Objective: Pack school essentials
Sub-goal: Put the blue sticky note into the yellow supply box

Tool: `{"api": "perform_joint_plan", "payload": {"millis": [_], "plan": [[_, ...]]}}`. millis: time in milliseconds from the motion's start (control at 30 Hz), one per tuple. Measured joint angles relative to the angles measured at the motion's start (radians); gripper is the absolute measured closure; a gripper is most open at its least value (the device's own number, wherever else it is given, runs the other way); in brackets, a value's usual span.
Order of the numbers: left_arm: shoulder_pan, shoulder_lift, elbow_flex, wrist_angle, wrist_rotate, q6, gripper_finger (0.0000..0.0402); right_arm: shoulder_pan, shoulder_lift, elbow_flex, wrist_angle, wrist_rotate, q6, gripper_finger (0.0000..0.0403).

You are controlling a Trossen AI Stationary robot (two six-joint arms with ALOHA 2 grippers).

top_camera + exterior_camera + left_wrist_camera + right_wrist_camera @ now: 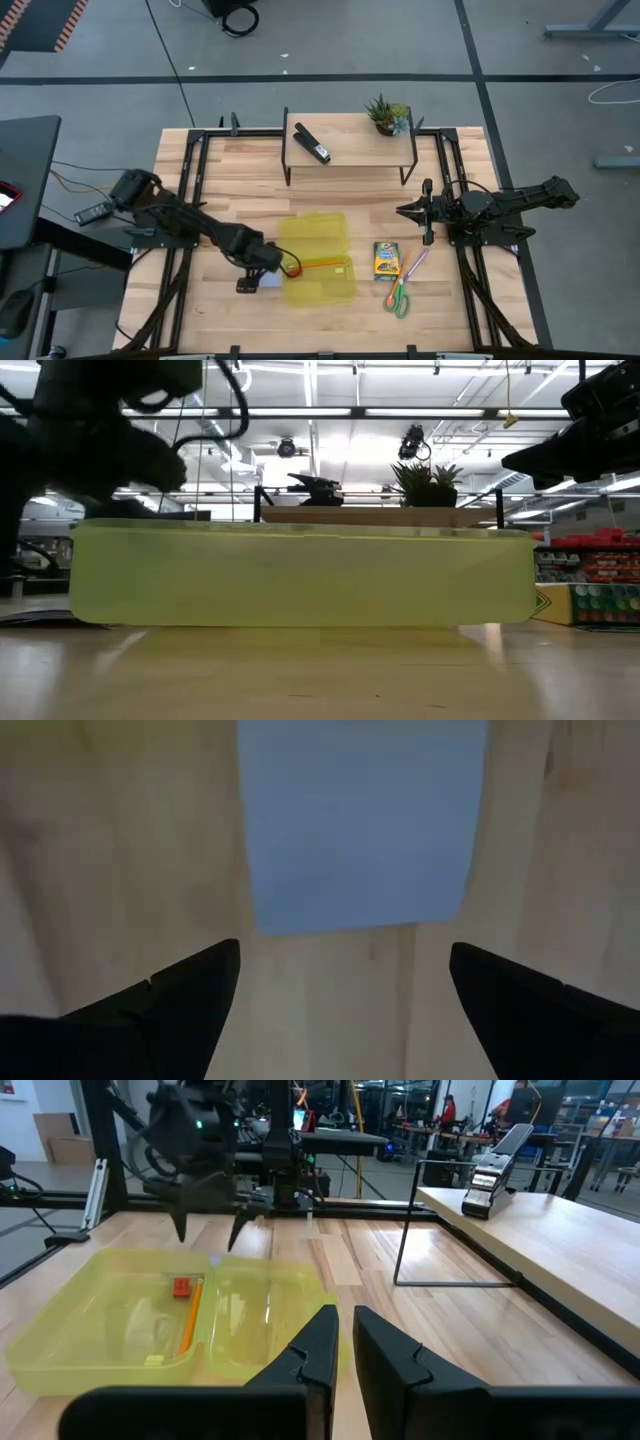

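Note:
A pale blue notepad (360, 820) lies flat on the wooden table (200, 210), just left of the open yellow case (318, 258). My left gripper (345, 990) hangs open above the notepad's near edge, pointing down and touching nothing. An orange pencil (190, 1320) and a red eraser (181, 1287) lie inside the case. Right of the case lie the crayon box (386, 260), the purple pen (415, 265) and the green-handled scissors (398, 297). My right gripper (345, 1345) waits shut and level at the table's right, holding nothing.
A raised wooden shelf (350, 150) at the far side carries a black stapler (312, 143) and a small potted plant (388, 115). Black metal rails (185, 180) run along both sides of the table. Bare wood lies between the shelf and the case.

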Motion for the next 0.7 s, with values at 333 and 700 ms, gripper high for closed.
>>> {"api": "perform_joint_plan", "payload": {"millis": [333,700], "plan": [[-0.076,0.003,0.002,0.152,-0.135,-0.029,0.0031,0.0,0.0,0.0,-0.002,0.0,0.0,0.0361],[-0.099,0.044,0.002,0.16,-0.242,-0.166,0.0031,0.0,0.0,0.0,-0.002,0.0,0.0,0.0361]]}}
